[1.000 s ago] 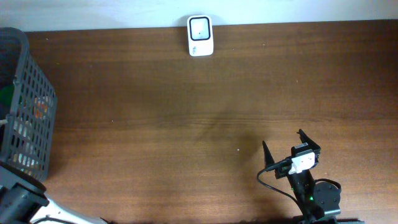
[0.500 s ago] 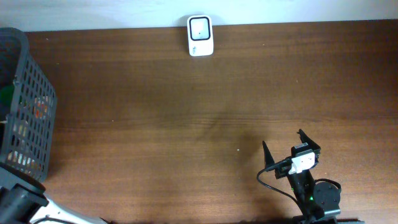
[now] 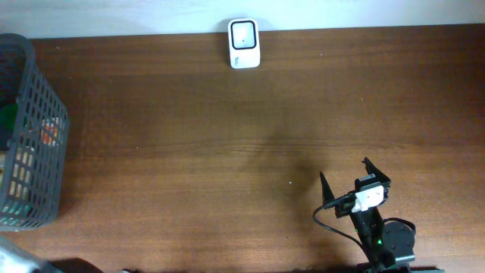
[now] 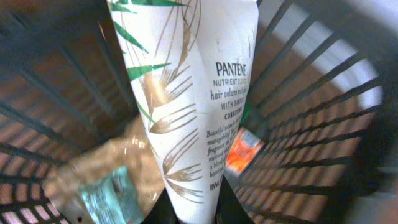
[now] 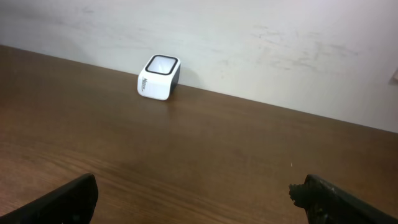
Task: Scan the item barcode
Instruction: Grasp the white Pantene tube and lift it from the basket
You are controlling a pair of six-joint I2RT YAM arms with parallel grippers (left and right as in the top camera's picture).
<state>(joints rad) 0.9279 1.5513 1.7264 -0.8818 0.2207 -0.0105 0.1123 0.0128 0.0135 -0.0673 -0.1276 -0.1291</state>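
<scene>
Left jaws have closed on the Pantene tube point(image 4: 186, 118) inside the basket point(image 4: 314, 93)

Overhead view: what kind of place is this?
Probably a mock checkout station: a white barcode scanner at the far edge of the wooden table, and a grey mesh basket of packaged goods, including a Pantene tube.

pantene tube point(image 4: 186, 93): both ends cut off by the frame; lower small print blurred
basket point(image 3: 42, 152): runs off the picture at the table's left edge
orange packet point(image 4: 244, 149), teal wrapper point(image 4: 106, 196): blurred, perhaps snacks
left gripper point(image 4: 189, 216): only dark slivers at the bottom edge
scanner point(image 5: 159, 78): label too small to read
</scene>
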